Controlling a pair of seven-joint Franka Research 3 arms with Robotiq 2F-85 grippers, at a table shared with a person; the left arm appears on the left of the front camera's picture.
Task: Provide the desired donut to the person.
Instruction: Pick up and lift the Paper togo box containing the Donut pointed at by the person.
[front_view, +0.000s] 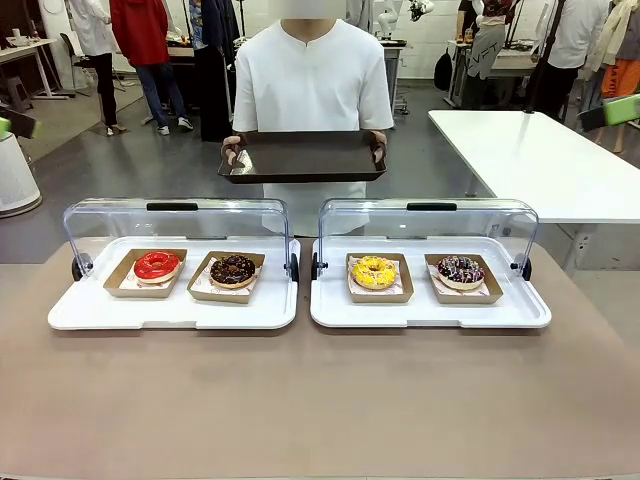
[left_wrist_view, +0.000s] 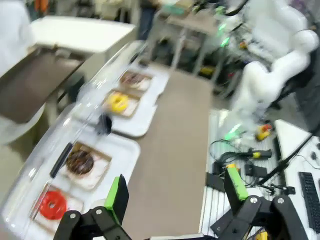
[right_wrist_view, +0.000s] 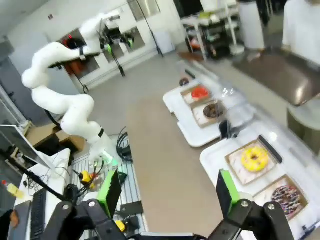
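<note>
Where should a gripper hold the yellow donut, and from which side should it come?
The yellow donut lies flat in a brown paper tray. It is better to pinch the tray's two side walls than the soft icing. Come from above on the robot's side: the clear lid stands open along the far edge and would probably block that way.

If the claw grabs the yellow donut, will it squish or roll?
Probably squishy: the yellow donut looks soft and iced, so a hard pinch could dent it or smear icing. It likely won't roll, lying flat in its brown paper tray. Lifting by that tray may be safer, though thin card could bend.
</note>
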